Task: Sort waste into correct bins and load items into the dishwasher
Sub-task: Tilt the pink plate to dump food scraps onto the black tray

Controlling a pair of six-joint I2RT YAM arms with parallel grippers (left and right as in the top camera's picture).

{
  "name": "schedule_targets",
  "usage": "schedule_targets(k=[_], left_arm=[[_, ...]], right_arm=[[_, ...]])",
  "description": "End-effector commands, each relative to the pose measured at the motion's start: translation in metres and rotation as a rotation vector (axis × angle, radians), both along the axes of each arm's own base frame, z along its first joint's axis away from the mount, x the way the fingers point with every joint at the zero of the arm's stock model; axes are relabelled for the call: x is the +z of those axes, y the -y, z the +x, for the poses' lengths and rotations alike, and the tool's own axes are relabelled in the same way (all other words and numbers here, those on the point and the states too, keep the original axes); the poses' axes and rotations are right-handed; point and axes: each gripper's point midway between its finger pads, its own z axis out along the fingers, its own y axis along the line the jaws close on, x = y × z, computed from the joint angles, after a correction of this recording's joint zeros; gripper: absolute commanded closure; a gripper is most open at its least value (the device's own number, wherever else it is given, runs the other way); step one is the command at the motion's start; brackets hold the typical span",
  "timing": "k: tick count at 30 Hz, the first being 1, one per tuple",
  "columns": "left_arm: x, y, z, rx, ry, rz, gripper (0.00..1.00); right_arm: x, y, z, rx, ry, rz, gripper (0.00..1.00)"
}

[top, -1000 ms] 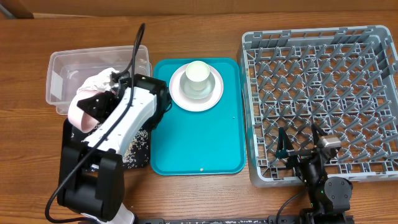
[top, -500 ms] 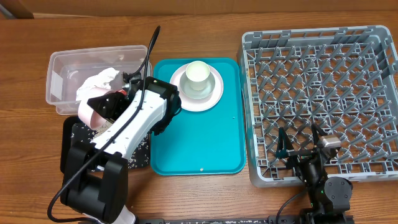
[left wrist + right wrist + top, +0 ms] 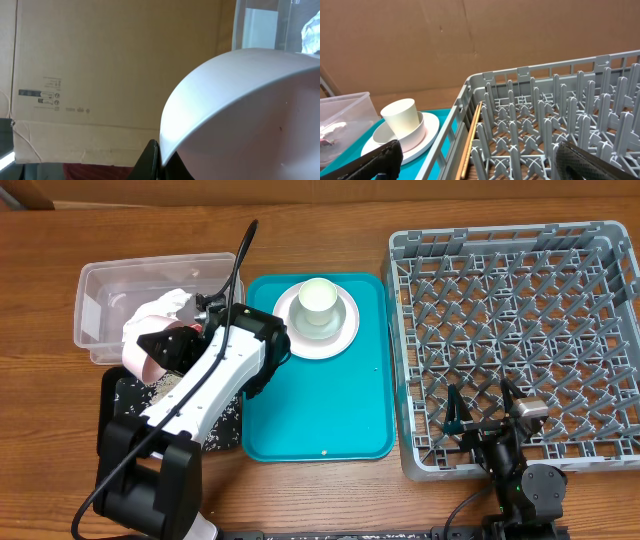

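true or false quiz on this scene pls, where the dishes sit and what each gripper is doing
1. The plate stands in the dish rack. False: it lies on the teal tray.
2. The left gripper is shut on a pinkish bowl. True.
3. The cup stands directly on the wooden table. False: it sits in a white bowl on the plate.
4. The right gripper is open and holds nothing. True.
5. The teal tray lies between the clear tub and the dish rack. True.
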Motion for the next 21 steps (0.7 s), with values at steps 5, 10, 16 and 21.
schedule_targets(k=[5,10,16,21], left_arm=[[0.026,0.005,0.002,-0.047,0.093,0.016,0.96],[0.026,0.007,-0.002,-0.05,0.037,0.014,0.96],[0.038,0.015,0.0,-0.09,0.108,0.013,0.96],[0.035,0.011,-0.003,-0.072,0.056,0.012,0.96]], right_arm=[[-0.002,0.001,0.0,-0.006,0.004,0.001,0.0],[-0.002,0.001,0.0,-0.006,0.004,0.001,0.0],[-0.002,0.001,0.0,-0.006,0.004,0.001,0.0],[-0.002,0.001,0.0,-0.006,0.004,0.001,0.0]])
